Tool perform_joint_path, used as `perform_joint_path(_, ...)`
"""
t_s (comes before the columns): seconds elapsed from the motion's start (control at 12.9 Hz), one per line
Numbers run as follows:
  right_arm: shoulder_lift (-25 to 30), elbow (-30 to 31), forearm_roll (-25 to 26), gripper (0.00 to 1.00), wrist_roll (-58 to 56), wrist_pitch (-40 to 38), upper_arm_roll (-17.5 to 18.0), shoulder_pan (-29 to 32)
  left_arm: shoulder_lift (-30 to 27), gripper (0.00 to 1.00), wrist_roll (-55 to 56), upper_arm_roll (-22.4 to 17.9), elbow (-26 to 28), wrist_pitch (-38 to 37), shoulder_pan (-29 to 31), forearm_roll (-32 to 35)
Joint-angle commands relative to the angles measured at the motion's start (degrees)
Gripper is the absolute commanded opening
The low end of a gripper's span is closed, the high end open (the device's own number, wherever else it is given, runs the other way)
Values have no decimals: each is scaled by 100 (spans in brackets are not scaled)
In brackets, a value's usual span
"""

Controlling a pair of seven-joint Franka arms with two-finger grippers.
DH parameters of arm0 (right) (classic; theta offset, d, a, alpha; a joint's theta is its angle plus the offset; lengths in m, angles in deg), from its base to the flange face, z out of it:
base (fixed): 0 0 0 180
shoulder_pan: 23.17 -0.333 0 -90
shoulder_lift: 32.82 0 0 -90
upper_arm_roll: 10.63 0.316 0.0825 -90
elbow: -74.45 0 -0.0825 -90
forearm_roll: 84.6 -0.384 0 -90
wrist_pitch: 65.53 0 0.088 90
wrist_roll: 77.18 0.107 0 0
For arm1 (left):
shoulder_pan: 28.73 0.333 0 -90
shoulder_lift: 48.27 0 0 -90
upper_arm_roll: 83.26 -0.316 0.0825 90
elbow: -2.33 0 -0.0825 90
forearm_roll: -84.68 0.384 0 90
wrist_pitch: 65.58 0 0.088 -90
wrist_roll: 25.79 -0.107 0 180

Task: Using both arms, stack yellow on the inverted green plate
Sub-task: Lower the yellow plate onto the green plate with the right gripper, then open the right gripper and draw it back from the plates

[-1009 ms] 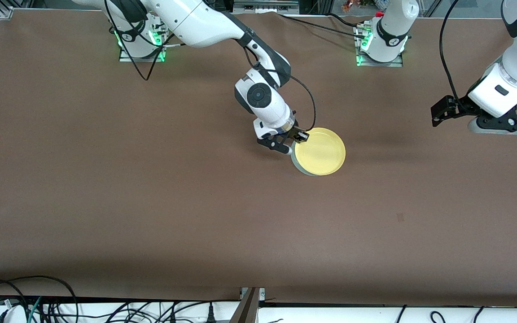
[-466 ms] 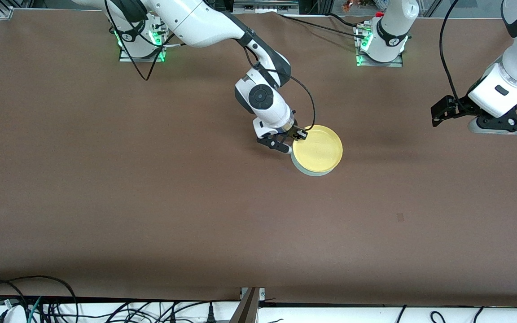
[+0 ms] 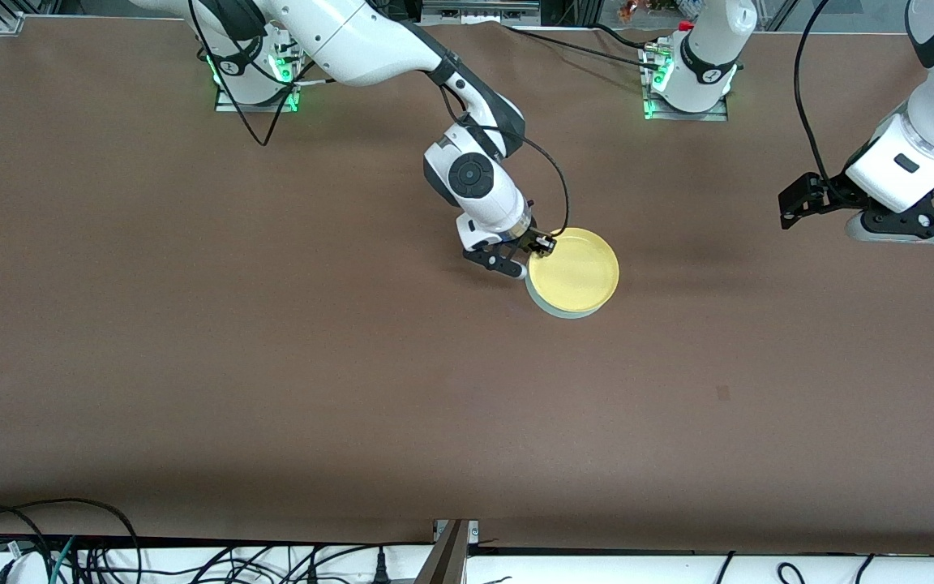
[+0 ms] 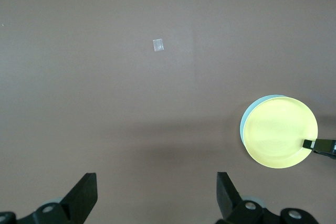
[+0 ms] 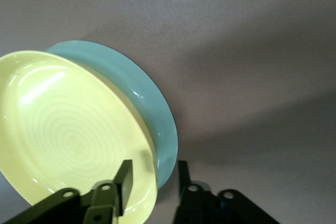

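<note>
Since a second ago the small round glossy yellow plate [image 3: 574,272] has dropped and shrunk slightly in the front view, settling onto the pale mint-green round plate [image 3: 550,308] beneath it; the right arm's wrist has barely shifted.

Step in hand, as you would judge it: release. The yellow plate sits on the upturned green plate near the middle of the brown desk [image 3: 272,365], offset a little so that a green crescent shows from about 6 to 9 o'clock of the stack. The right hand [image 3: 537,248] is at roughly 10 o'clock on the yellow rim. In the right wrist view its two fingers straddle the rim with visible slack on the outer side, so read them as parted and letting go, not pinching.

Next move calls for you to lift that hand straight up, clear of the rim, without dragging the plate off centre.

The left hand [image 3: 807,203] waits in the air over the left arm's end of the desk, fingers spread wide with nothing between them.

Hard to make out: most of the green plate is covered, so its inversion shows only from the sloping wall in the right wrist view. Whether the inner finger touches the yellow surface, you cannot tell.
</note>
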Motion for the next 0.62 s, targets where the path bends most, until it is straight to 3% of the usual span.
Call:
perform_joint_path(0.0,291,4,115,100,-120,-209,-243,130,60,100,-55,5,-174,-149,16,65)
perform_joint_path(0.54,960,4,185,100,-2544,-2413,-386,1798,60,100,-64,5,-174,-149,25,65)
